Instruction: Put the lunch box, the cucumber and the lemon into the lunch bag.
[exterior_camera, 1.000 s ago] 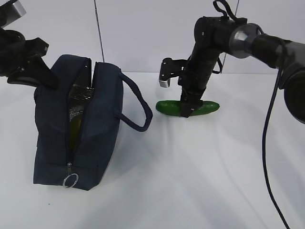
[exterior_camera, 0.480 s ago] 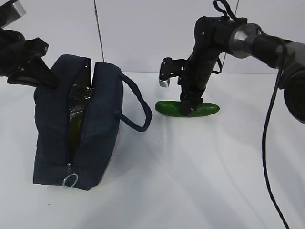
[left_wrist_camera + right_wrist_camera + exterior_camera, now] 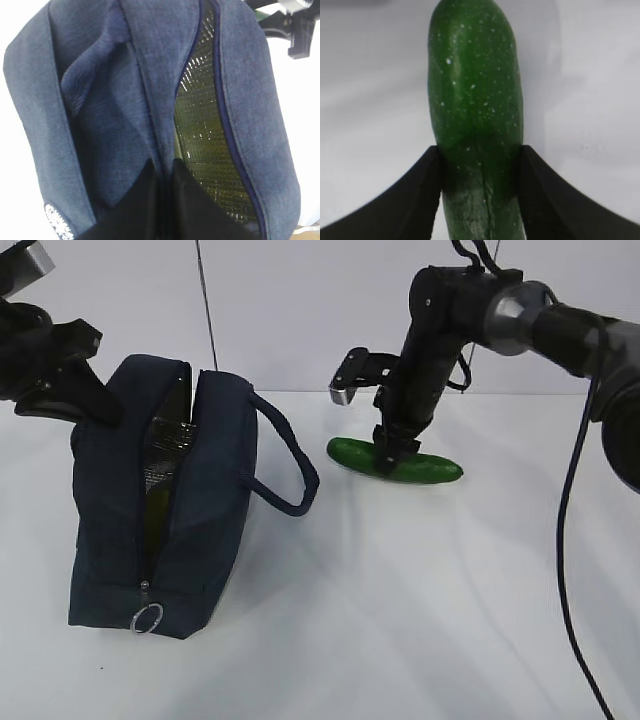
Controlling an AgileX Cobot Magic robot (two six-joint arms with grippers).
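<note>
The dark navy lunch bag (image 3: 205, 510) stands on the white table at the left, its zipper open and its silvery lining (image 3: 165, 445) showing. My left gripper (image 3: 95, 405) is shut on the bag's rim fabric at the far end; in the left wrist view the gripper (image 3: 165, 175) pinches the flap beside the lining (image 3: 200, 125). My right gripper (image 3: 392, 455) is shut on the dark green cucumber (image 3: 440, 470), which tilts with its left end higher. The right wrist view shows the gripper (image 3: 481, 150) clamping the cucumber (image 3: 475, 75). The lunch box and the lemon are not in view.
The bag's loop handle (image 3: 290, 465) sticks out to the right, toward the cucumber. The metal ring pull (image 3: 149, 618) hangs at the bag's near end. A cable (image 3: 565, 540) hangs from the right arm. A white wall stands behind the table.
My right gripper has risen a little with the cucumber in it, and the cucumber has tilted, its left end up. The left gripper and the bag have not moved.
</note>
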